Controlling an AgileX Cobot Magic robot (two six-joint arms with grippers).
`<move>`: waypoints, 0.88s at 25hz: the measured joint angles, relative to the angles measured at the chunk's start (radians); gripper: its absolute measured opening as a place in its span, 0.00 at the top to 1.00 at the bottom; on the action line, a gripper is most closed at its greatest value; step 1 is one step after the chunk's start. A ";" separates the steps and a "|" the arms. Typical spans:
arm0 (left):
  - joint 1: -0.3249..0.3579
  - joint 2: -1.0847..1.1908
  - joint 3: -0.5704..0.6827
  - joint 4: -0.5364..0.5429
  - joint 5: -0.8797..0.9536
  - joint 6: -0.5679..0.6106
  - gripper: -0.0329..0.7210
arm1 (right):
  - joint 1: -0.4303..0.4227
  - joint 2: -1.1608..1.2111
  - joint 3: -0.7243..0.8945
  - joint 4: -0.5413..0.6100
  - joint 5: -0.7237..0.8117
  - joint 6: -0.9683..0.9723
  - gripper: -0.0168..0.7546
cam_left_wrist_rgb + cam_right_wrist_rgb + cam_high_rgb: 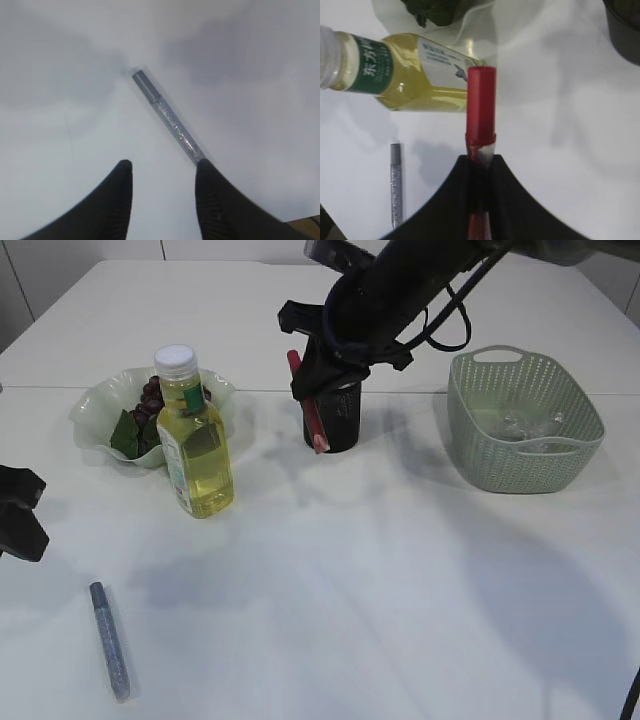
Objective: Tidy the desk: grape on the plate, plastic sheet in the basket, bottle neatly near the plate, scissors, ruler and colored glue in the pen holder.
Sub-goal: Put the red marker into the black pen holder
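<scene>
My right gripper is shut on a red colored glue stick, held at a slant just left of the black pen holder. In the right wrist view the red glue sticks out past the closed gripper. A silver glitter glue stick lies on the table at the front left. My left gripper hangs open above its near end, holding nothing. The yellow bottle stands beside the green plate holding the grape. A clear plastic sheet lies in the basket. Scissors and ruler are out of view.
The left gripper shows at the far left edge of the exterior view. The right arm reaches in from the top right over the pen holder. White table lies between the bottle and the basket.
</scene>
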 joint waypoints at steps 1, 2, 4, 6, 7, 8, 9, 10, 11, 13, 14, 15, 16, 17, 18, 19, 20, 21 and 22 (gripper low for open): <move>0.000 0.000 0.000 0.000 0.007 0.000 0.55 | -0.012 0.000 0.000 0.036 0.000 -0.046 0.87; 0.000 0.000 0.000 0.000 0.010 0.000 0.55 | -0.021 0.000 0.000 0.077 -0.002 -0.100 0.87; 0.000 0.000 0.000 -0.001 0.018 0.000 0.55 | -0.046 0.000 0.000 0.153 -0.015 -0.193 0.87; 0.000 0.000 0.000 -0.005 0.034 0.000 0.55 | -0.071 0.000 0.000 0.223 -0.043 -0.290 0.87; 0.000 0.000 0.000 -0.007 0.041 0.000 0.55 | -0.085 0.000 0.000 0.263 -0.059 -0.331 0.87; 0.000 0.000 0.000 -0.012 0.045 0.000 0.55 | -0.098 0.000 0.000 0.302 -0.080 -0.378 0.87; 0.000 0.000 0.000 -0.015 0.052 0.000 0.55 | -0.107 0.000 0.000 0.341 -0.100 -0.426 0.87; 0.000 0.000 0.000 -0.020 0.057 0.000 0.55 | -0.116 0.000 0.000 0.370 -0.122 -0.476 0.87; 0.000 0.000 0.000 -0.023 0.059 0.000 0.55 | -0.123 0.000 0.000 0.398 -0.142 -0.516 0.87; 0.000 0.000 0.000 -0.032 0.061 0.000 0.55 | -0.131 0.000 0.000 0.439 -0.192 -0.610 0.87; 0.000 0.000 0.000 -0.034 0.061 0.000 0.55 | -0.133 0.000 0.000 0.456 -0.212 -0.651 0.87; 0.000 0.000 0.000 -0.036 0.061 0.000 0.55 | -0.133 0.000 0.000 0.471 -0.235 -0.702 0.87; 0.000 0.000 0.000 -0.040 0.061 0.000 0.55 | -0.133 0.000 0.000 0.486 -0.253 -0.751 0.87; 0.000 0.000 0.000 -0.040 0.061 0.000 0.55 | -0.133 0.002 0.000 0.502 -0.267 -0.797 0.87; 0.000 0.000 0.000 -0.041 0.061 0.000 0.55 | -0.133 0.007 0.000 0.522 -0.280 -0.836 0.87; 0.000 0.000 0.000 -0.042 0.061 0.000 0.55 | -0.133 0.015 0.000 0.539 -0.295 -0.880 0.87; 0.000 0.000 0.000 -0.044 0.061 0.000 0.55 | -0.133 0.022 0.000 0.553 -0.314 -0.920 0.87; 0.000 0.000 0.000 -0.046 0.061 0.000 0.55 | -0.133 0.034 0.000 0.566 -0.331 -0.951 0.87; 0.000 0.000 0.000 -0.048 0.061 0.000 0.55 | -0.133 0.046 0.002 0.580 -0.355 -0.987 0.87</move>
